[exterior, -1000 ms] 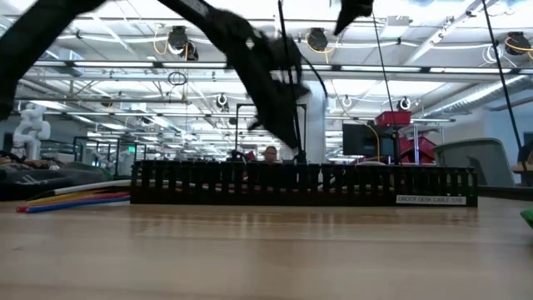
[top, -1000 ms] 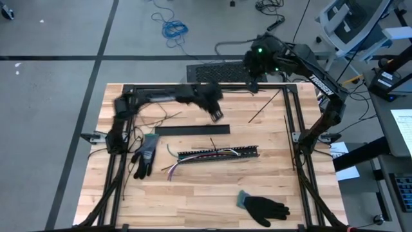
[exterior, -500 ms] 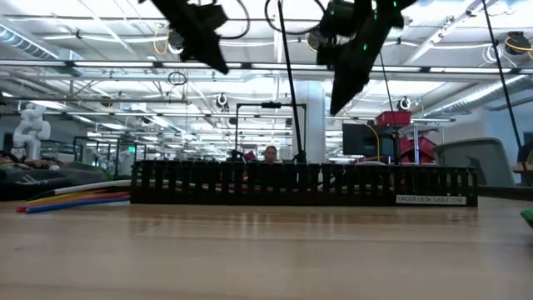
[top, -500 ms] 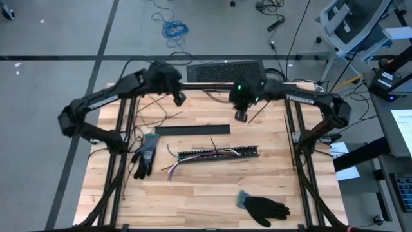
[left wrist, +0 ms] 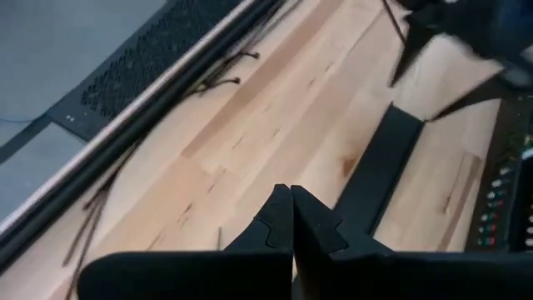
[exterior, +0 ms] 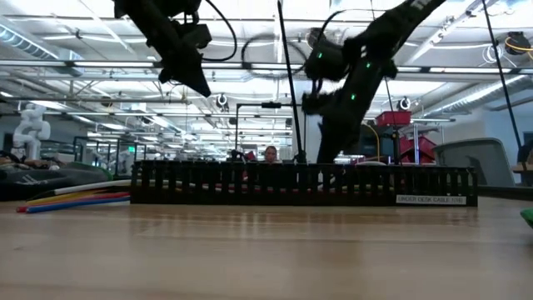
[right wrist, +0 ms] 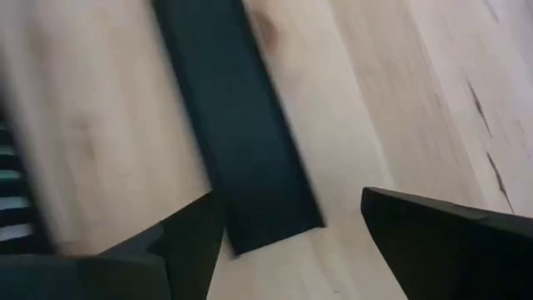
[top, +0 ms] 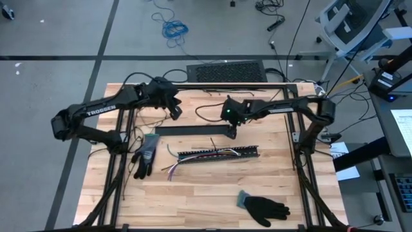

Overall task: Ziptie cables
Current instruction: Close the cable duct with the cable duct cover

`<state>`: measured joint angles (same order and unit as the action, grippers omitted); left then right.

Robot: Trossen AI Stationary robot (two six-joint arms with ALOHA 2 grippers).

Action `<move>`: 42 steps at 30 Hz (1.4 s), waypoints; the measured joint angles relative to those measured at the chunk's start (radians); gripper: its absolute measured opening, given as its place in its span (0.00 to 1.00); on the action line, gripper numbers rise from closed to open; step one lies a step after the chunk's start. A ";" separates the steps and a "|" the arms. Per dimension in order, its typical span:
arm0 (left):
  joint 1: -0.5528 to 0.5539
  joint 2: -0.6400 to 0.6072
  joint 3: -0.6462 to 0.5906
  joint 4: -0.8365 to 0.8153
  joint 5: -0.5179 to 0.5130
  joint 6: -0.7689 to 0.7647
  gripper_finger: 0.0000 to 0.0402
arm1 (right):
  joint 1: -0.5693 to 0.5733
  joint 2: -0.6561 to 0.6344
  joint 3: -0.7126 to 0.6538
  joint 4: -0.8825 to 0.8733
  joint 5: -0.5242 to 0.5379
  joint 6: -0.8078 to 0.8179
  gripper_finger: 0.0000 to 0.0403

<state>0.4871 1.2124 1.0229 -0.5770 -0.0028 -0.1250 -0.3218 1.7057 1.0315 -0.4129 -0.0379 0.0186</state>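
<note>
Near the middle of the wooden worktop, the cables lay as one loose bundle along the black slotted strip, their long axis running left to right across the worktop in the high view, with the coloured ends fanning out past the strip's left end toward the near-left. From table height, orange, yellow and blue ends stuck out level beyond the strip's left end. One flat black cover strip lay parallel to the slotted strip, just behind it and apart from it.

The right end effector hovered over the right end of that flat strip with its fingers spread wide and nothing between them; its wrist view showed the strip's end below the gap. The left end effector hung above the worktop's rear-left part, its two fingers pressed together and holding nothing, as its wrist view showed.

Two black gloves lay on the worktop: one left of the cables, one toward the near-right edge. Several thin black strands lay loose near the rear.
</note>
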 joint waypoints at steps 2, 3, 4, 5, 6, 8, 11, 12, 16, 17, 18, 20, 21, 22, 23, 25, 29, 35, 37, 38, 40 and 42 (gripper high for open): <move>-0.007 0.004 0.000 -0.003 0.001 0.000 0.00 | -0.001 0.047 0.005 0.021 0.039 -0.004 0.66; -0.008 0.004 0.000 -0.001 0.000 0.000 0.00 | -0.006 0.065 0.007 0.039 0.046 -0.003 0.65; -0.011 0.004 0.000 0.001 0.000 0.000 0.00 | -0.013 0.080 0.008 0.055 0.046 0.001 0.63; -0.012 0.003 0.000 0.010 0.000 0.000 0.00 | -0.018 0.094 0.009 0.063 0.040 0.003 0.61; -0.012 0.002 0.000 0.016 0.000 0.000 0.00 | -0.023 0.109 0.009 0.066 0.038 0.002 0.59; -0.013 0.003 0.000 0.012 0.000 -0.001 0.00 | -0.032 0.132 0.009 0.066 0.029 -0.004 0.55; -0.012 0.003 0.000 0.013 0.000 -0.001 0.00 | -0.039 0.152 0.013 0.067 0.025 -0.018 0.49; -0.012 0.003 0.000 0.013 0.000 -0.001 0.00 | -0.039 0.160 0.015 0.065 0.024 -0.020 0.48; -0.018 0.003 0.000 0.019 -0.001 -0.001 0.00 | -0.038 0.200 0.019 0.045 0.015 -0.030 0.37; -0.019 0.003 0.000 0.022 -0.001 -0.004 0.00 | -0.037 0.212 0.021 0.041 0.011 -0.030 0.34; -0.019 0.003 0.000 0.022 0.000 -0.011 0.00 | -0.035 0.221 0.023 0.036 0.010 -0.028 0.29; -0.019 0.003 0.000 0.022 -0.001 -0.027 0.00 | -0.031 0.234 0.025 0.028 0.020 -0.032 0.16; -0.019 0.003 0.000 0.023 -0.001 -0.027 0.00 | -0.029 0.236 0.025 0.026 0.025 -0.035 0.10; -0.019 0.003 0.000 0.023 -0.002 -0.027 0.00 | -0.028 0.239 0.025 0.025 0.027 -0.039 0.05; -0.019 0.003 0.000 0.023 -0.002 -0.027 0.00 | -0.026 0.239 0.025 0.022 0.025 -0.042 0.03; -0.023 0.003 0.000 0.021 -0.002 -0.027 0.00 | -0.026 0.239 0.025 0.015 0.011 -0.041 0.02; -0.026 0.000 0.000 0.022 -0.002 -0.027 0.00 | -0.026 0.224 0.025 -0.003 -0.002 -0.055 0.01; -0.025 0.000 0.000 0.023 -0.002 -0.027 0.00 | -0.023 0.107 0.008 -0.223 -0.093 -0.093 0.00; -0.026 0.000 0.000 0.023 -0.002 -0.027 0.00 | -0.009 0.076 0.002 -0.317 -0.107 -0.123 0.00; -0.025 0.000 0.000 0.023 -0.002 -0.027 0.00 | 0.000 0.059 -0.003 -0.374 -0.109 -0.135 0.00; -0.025 0.000 0.000 0.032 -0.004 -0.027 0.00 | 0.014 0.026 -0.001 -0.410 -0.108 -0.162 0.00; -0.026 -0.001 0.000 0.053 -0.010 -0.026 0.00 | 0.026 -0.014 0.005 -0.420 -0.105 -0.165 0.00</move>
<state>0.4614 1.2118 1.0229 -0.5236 -0.0132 -0.1509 -0.2953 1.6916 1.0361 -0.8329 -0.1431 -0.1462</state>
